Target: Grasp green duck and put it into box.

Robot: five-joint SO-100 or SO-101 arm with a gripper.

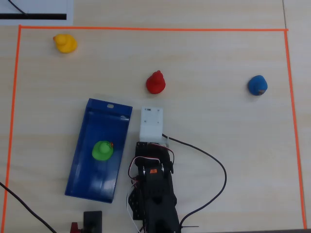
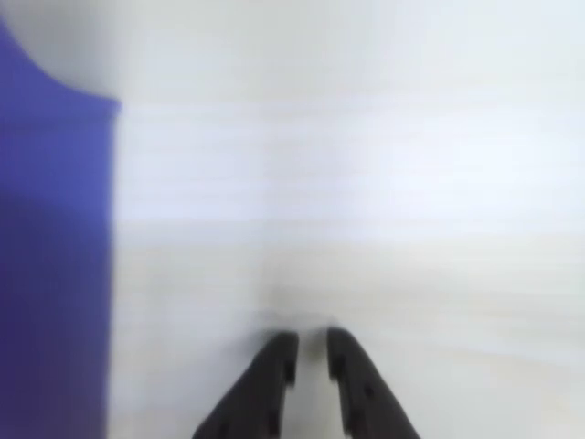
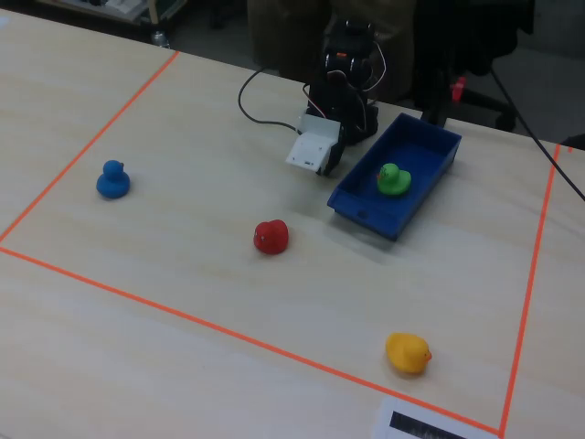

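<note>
You have four rubber ducks on the table, one of each colour, and one box. The green duck [image 1: 102, 150] sits inside the dark blue box [image 1: 86, 132], on its floor near the middle. The red duck [image 1: 155, 82], the blue duck [image 1: 257, 85] and the yellow duck [image 1: 64, 43] all stand on the bare tabletop [image 1: 218, 63], well apart from one another, inside the orange tape border [image 1: 146, 29].

Your gripper [image 2: 311, 352] shows in the blurred wrist view as two dark fingertips with only a narrow slit between them; they hold nothing and have only pale table surface ahead. A blue wall of the box fills the left edge of that view. In the overhead view the arm [image 1: 153, 194] is folded back, with its white block [image 1: 151, 122] lying just beside the box's right wall.

The green duck stands upright. In the overhead view its orange-red beak points toward the upper right; in the fixed view [image 3: 394, 179] the head sits on the left side of the body. You see the box's long axis run from upper right to lower left in the overhead view, tilted slightly off vertical.
</note>
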